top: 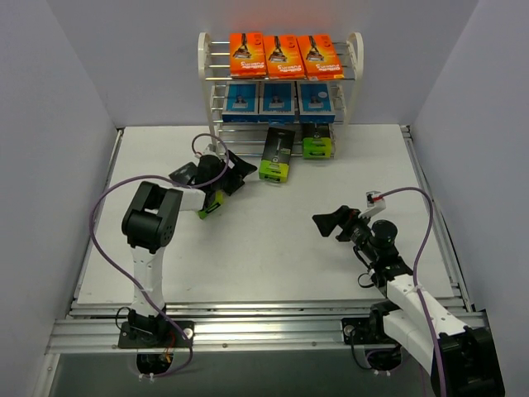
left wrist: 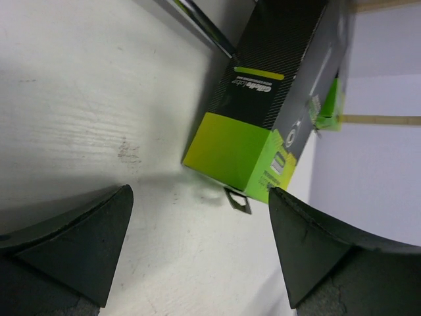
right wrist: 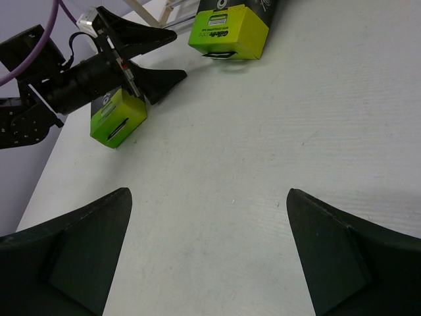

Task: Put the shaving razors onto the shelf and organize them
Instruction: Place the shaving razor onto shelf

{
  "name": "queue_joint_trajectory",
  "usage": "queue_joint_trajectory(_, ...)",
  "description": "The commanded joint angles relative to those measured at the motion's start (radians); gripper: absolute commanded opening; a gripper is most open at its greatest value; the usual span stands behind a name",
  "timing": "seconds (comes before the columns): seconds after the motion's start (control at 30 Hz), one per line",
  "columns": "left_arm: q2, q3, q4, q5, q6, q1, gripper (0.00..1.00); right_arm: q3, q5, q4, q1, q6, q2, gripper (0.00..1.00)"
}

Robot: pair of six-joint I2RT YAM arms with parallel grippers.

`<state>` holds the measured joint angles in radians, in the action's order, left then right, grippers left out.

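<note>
The shelf stands at the back; three orange razor cards fill its top tier and three blue packs the middle one. One black-and-lime box sits on the bottom tier. A second box rests tilted in front of the shelf. My left gripper is open just short of that box's lime end, touching nothing. A third box lies on the table under the left wrist. My right gripper is open over bare table.
White walls enclose the table on three sides. A metal rail runs along its near edge. A shelf rod shows beside the tilted box. Purple cables loop off both arms.
</note>
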<state>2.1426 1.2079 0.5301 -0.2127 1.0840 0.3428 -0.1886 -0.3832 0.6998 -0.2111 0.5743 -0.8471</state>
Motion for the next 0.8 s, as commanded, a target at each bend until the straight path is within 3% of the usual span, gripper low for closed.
queue_joint_trajectory(0.0,0.046,-0.018,0.115,-0.068,0.103,-0.016,0.94,0.000,-0.016,0.060,-0.008,-0.011,0.005,1.00)
queue_joint_trajectory(0.23,0.132,-0.022,0.238,-0.111,0.296,-0.016,0.99,0.001,-0.013,0.058,-0.007,-0.013,0.003,1.00)
queue_joint_trajectory(0.3,0.151,-0.021,0.286,-0.117,0.344,-0.016,0.86,0.000,-0.011,0.058,-0.008,-0.013,0.005,1.00)
queue_joint_trajectory(0.5,0.198,-0.005,0.362,-0.142,0.462,-0.005,0.74,0.001,-0.010,0.056,-0.008,-0.013,0.011,1.00)
queue_joint_trajectory(0.77,0.238,-0.002,0.447,-0.137,0.456,0.010,0.52,0.006,-0.010,0.049,-0.008,-0.011,0.028,1.00)
